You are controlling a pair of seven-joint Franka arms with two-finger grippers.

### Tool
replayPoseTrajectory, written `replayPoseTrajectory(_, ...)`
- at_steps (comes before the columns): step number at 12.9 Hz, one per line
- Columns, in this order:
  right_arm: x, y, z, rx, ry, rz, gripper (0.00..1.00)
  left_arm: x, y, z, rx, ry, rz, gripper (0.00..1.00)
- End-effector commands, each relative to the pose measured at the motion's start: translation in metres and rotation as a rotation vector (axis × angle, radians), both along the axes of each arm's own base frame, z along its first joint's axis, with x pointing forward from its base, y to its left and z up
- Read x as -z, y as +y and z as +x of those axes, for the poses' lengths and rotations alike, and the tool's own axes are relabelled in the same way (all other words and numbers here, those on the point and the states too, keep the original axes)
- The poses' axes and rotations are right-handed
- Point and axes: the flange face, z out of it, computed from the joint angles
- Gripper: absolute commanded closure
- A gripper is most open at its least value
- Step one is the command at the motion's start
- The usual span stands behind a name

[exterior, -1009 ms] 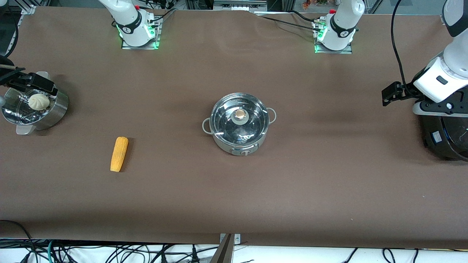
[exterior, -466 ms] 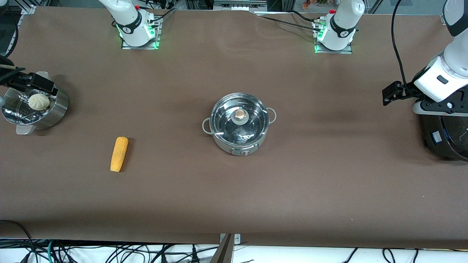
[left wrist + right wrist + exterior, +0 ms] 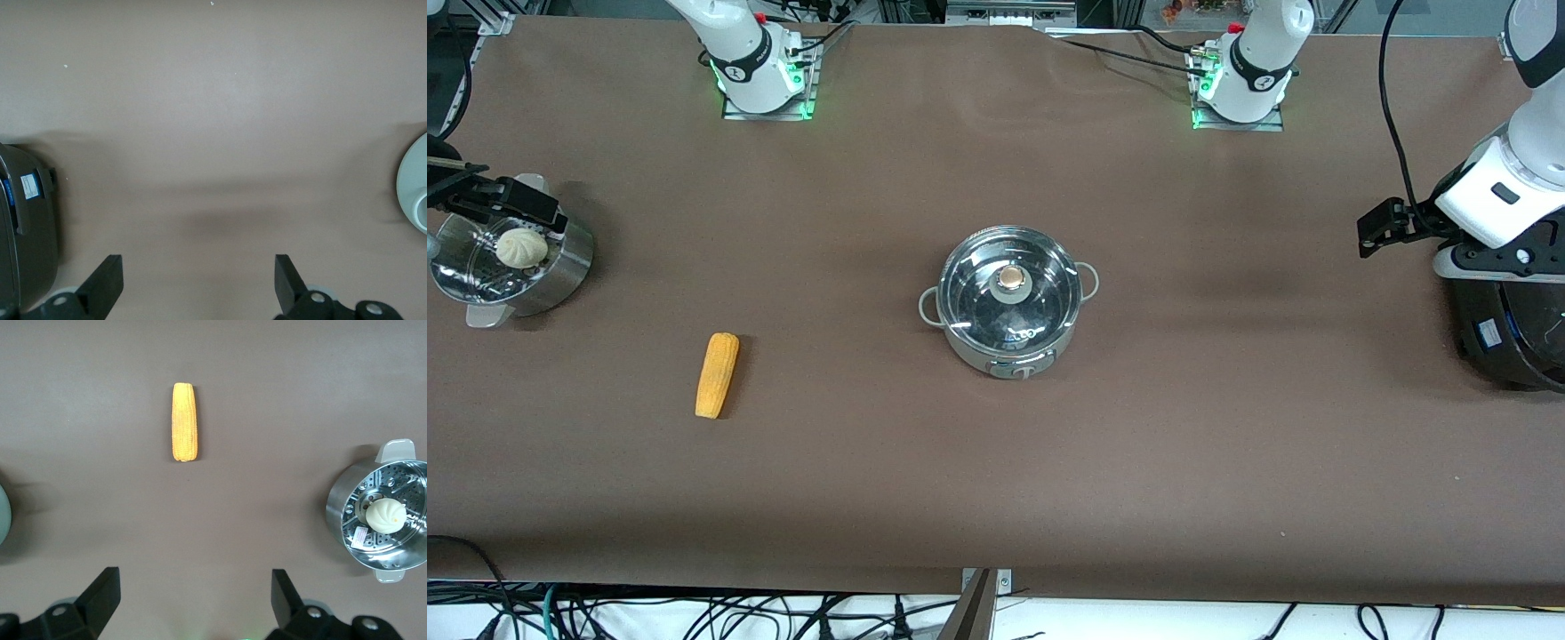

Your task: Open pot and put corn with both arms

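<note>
The steel pot (image 3: 1009,302) stands mid-table with its glass lid and knob (image 3: 1011,278) on. The yellow-orange corn (image 3: 717,374) lies on the cloth toward the right arm's end, nearer the front camera than the pot; it also shows in the right wrist view (image 3: 185,421). My right gripper (image 3: 516,204) hangs high at that end, open and empty (image 3: 193,583). My left gripper (image 3: 1383,227) hangs high beside the black cooker, open and empty (image 3: 197,267). A pale edge of the pot shows in the left wrist view (image 3: 415,190).
A perforated steamer basket (image 3: 560,267) with a bun (image 3: 521,247) stands at the right arm's end, also in the right wrist view (image 3: 347,520). A big black cooker (image 3: 1507,329) stands at the left arm's end, also in the left wrist view (image 3: 27,233). Brown cloth covers the table.
The left arm has not moved. The pot, the corn and the right arm have not moved.
</note>
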Motion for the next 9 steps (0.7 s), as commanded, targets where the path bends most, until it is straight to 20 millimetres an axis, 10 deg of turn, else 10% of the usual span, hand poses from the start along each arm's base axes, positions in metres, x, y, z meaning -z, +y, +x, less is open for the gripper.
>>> replayPoseTrajectory(1,-0.006,-0.001,0.002,-0.01,-0.008,0.011,0.0,-0.006,-0.005,0.0,0.01,-0.001,-0.021,0.0)
replayPoseTrajectory(5,-0.006,-0.002,0.002,-0.007,-0.008,0.011,0.0,0.024,-0.055,-0.002,0.087,0.096,-0.013,0.0)
replayPoseTrajectory(9,-0.007,-0.008,0.002,0.005,-0.01,0.011,0.0,0.036,-0.171,-0.013,0.182,0.099,-0.008,0.0)
